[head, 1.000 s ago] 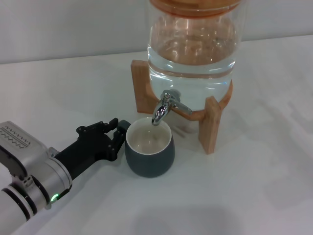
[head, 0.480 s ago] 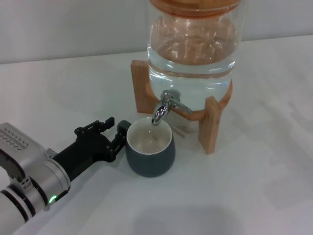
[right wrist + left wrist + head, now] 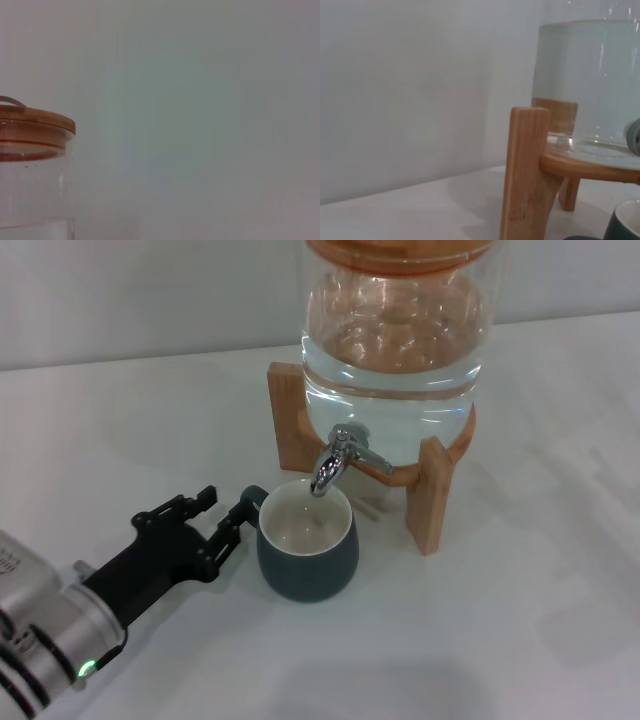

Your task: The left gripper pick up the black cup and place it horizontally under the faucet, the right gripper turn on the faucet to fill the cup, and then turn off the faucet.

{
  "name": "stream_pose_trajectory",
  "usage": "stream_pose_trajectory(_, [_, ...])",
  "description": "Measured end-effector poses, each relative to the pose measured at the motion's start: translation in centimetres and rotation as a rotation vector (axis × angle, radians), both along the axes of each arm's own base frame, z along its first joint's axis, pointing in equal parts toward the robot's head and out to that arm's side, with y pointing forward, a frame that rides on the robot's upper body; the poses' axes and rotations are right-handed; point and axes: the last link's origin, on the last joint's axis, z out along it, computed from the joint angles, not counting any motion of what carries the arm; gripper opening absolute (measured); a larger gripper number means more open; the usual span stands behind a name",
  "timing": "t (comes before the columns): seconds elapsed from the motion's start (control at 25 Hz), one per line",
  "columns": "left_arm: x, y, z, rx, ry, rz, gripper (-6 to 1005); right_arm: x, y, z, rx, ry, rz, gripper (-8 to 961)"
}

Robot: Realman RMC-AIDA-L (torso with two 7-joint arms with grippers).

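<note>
Left gripper (image 3: pixel 216 515) has backed off, fingers spread, releasing the black cup (image 3: pixel 306 550), which stands upright beneath the faucet (image 3: pixel 335 462), positioned to catch water. Right gripper not visible.

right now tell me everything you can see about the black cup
The black cup is a squat, rounded mug, dark charcoal outside and cream inside, looking like glazed ceramic. It stands upright on the white table directly under the faucet, apparently empty. Its small loop handle points toward the open left claw, which sits beside it.
</note>
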Motion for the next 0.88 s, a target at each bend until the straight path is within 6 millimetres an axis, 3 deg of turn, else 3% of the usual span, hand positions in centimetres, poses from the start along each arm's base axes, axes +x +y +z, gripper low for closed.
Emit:
stream_pose_trajectory(0.24, [-1.5, -0.8, 1.5, 0.035, -0.050, 0.032, 434, 0.0, -0.5, 0.8, -0.079, -0.008, 0.034, 795])
stream_pose_trajectory(0.4, [-2.9, -1.4, 3.6, 0.096, -0.122, 0.085, 434, -0.6, -1.1, 2.1, -0.159, -0.024, 0.085, 795])
stream_pose_trajectory(0.44, [-3.8, -1.7, 4.8, 0.136, -0.157, 0.114, 434, -1.1, -1.2, 2.4, -0.196, -0.024, 0.108, 795])
stream_pose_trajectory(0.64, [-5.5, -2.5, 7.3, 0.231, -0.204, 0.165, 434, -3.4, -1.2, 3.2, -0.352, -0.022, 0.214, 795])
stream_pose_trajectory(0.88, [-7.9, -3.4, 10.8, 0.373, -0.241, 0.234, 434, -7.1, -0.4, 1.7, -0.581, -0.014, 0.331, 795])
